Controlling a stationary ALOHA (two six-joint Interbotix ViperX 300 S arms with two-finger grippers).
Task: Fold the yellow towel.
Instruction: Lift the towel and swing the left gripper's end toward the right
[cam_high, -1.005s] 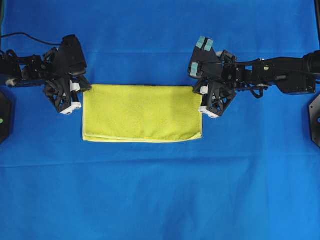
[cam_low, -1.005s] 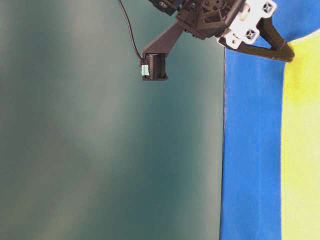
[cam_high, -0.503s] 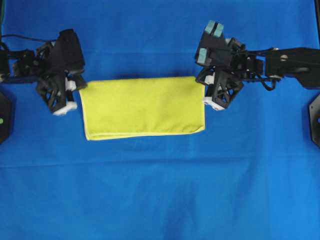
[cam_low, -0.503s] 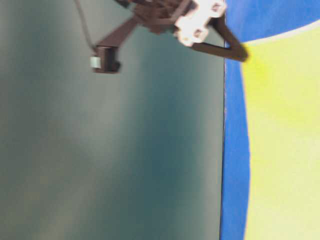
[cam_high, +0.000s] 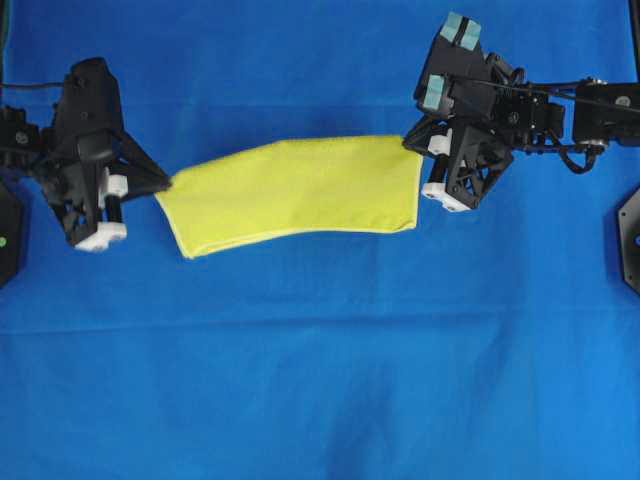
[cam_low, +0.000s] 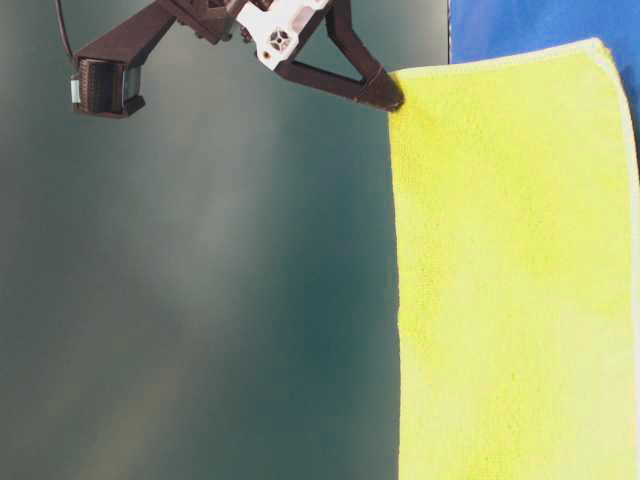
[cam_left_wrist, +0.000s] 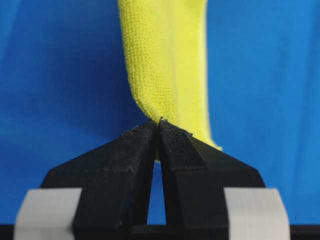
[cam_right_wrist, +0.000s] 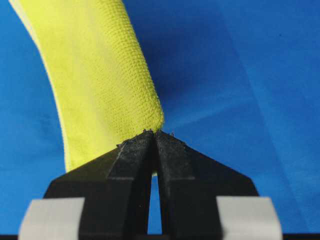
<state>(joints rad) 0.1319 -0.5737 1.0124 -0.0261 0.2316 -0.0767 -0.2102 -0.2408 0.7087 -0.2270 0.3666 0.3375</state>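
Seen from each wrist, the near end of the story is the grip itself: the left tool (cam_left_wrist: 159, 131) has its black jaws pressed together on a corner of the yellow towel (cam_high: 295, 192), and the right tool (cam_right_wrist: 154, 140) pinches the opposite corner the same way, with the doubled cloth running straight away from each pair of tips. Further out, the overhead view shows the towel already folded once into a long band that hangs between the two arms above the blue desk (cam_high: 320, 380), its long axis running left to right, the left end held a little lower in that view than the right, and the free edge drooping toward the viewer. The table-level view shows the band hanging down from the right tool's tip. So the towel lies between the tools, each holding one upper end corner, neither nearer than the other. My judgement is that the coming move depends on that span: either the band is laid flat, or one end is carried along the long axis toward the other to halve it.
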